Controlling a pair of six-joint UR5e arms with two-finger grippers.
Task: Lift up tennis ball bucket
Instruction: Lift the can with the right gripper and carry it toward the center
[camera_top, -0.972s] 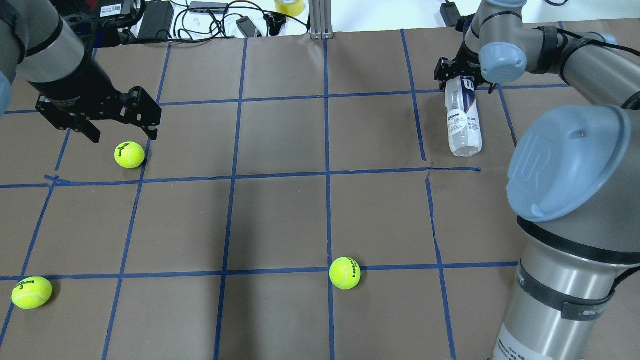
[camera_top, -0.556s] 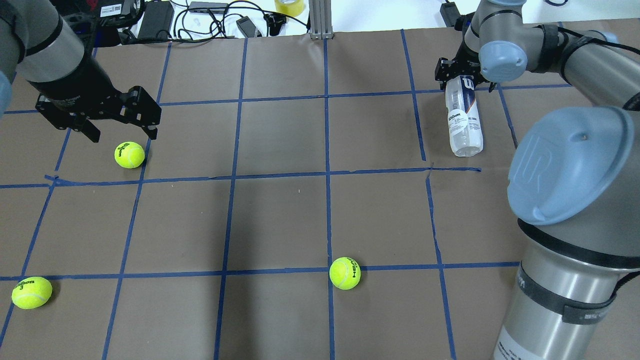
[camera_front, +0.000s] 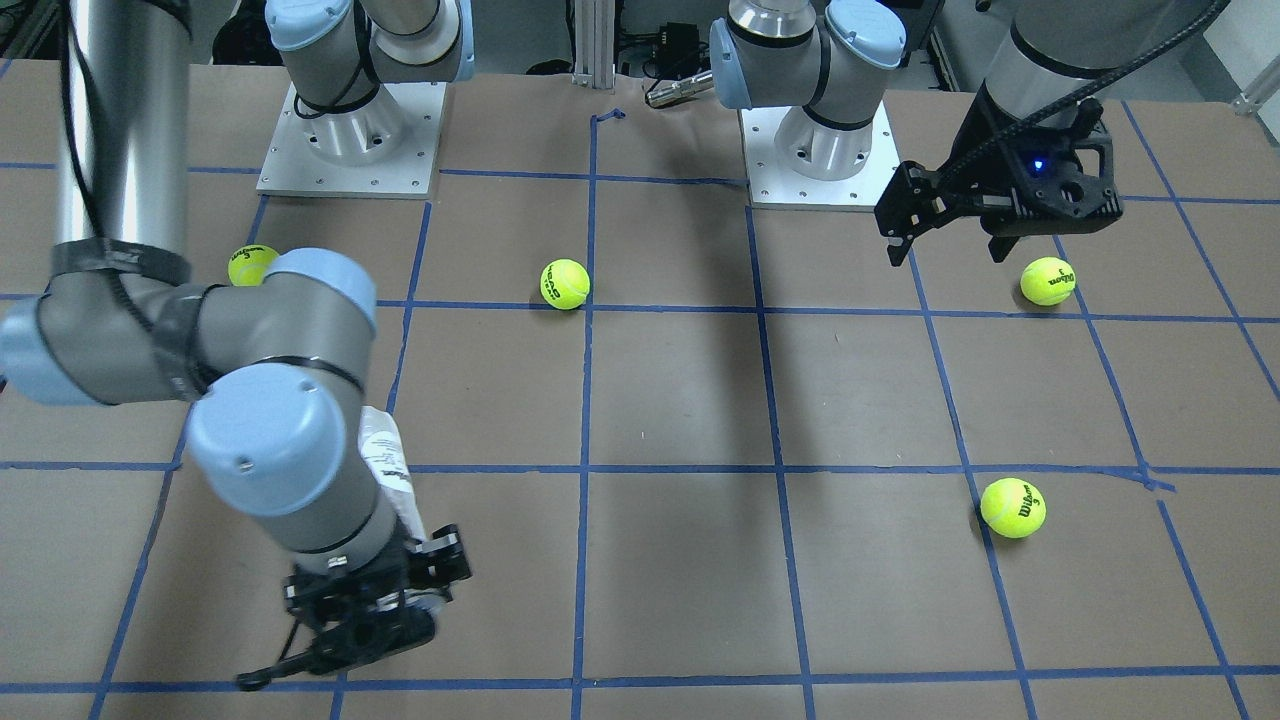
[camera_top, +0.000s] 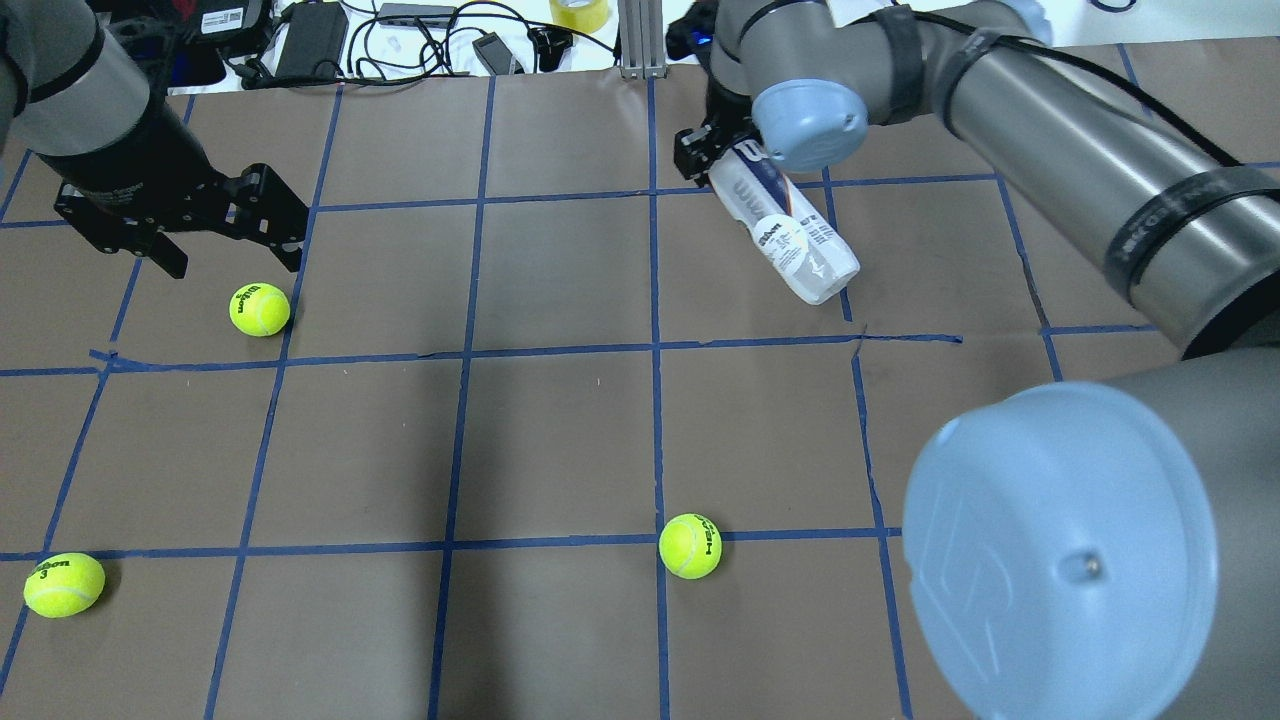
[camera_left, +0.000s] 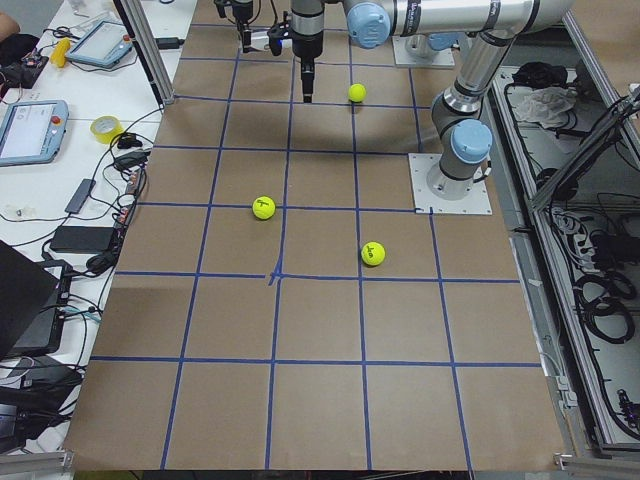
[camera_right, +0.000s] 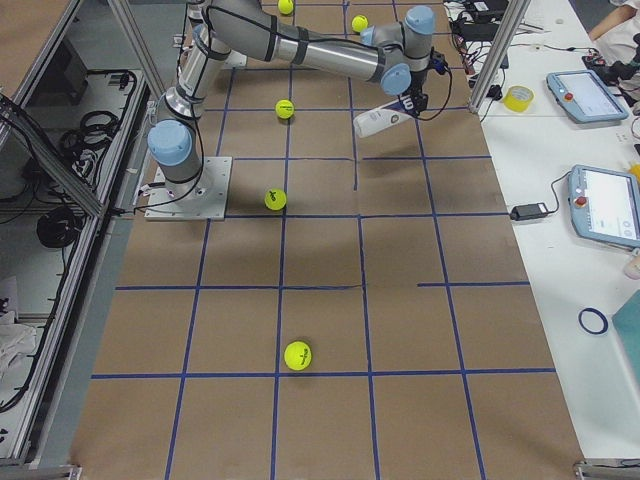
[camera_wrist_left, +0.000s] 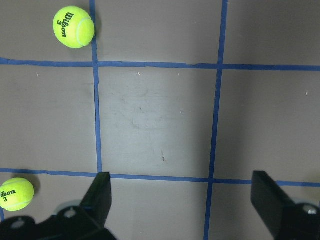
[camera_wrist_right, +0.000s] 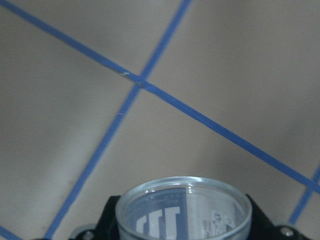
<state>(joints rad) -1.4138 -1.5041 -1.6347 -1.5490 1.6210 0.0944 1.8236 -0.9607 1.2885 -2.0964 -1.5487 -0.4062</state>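
Pinching the tennis ball bucket (camera_top: 785, 235) at its far end, the right fingers (camera_top: 692, 150) hold it tilted above the tabletop (camera_top: 560, 420), its free end slanting down and away from them. Well apart from the bucket, toward the robot's left, the left fingers (camera_wrist_left: 100, 192) are spread wide near 1 tennis ball (camera_top: 259, 309).

The tennis ball bucket (camera_top: 785, 240) carries a white label reading "Wilson" in dark script, with a large white W-shaped logo on the navy band beside it; its finer print is too small to read. The middle tennis ball (camera_top: 690, 546), toward the bench's robot-side edge, is stamped "Wilson". Toward the bench's left end, the near-left tennis ball (camera_top: 63, 584) by the robot-side edge reads "Wilson 3", and the far-left tennis ball (camera_top: 259, 309) also reads "Wilson 3".
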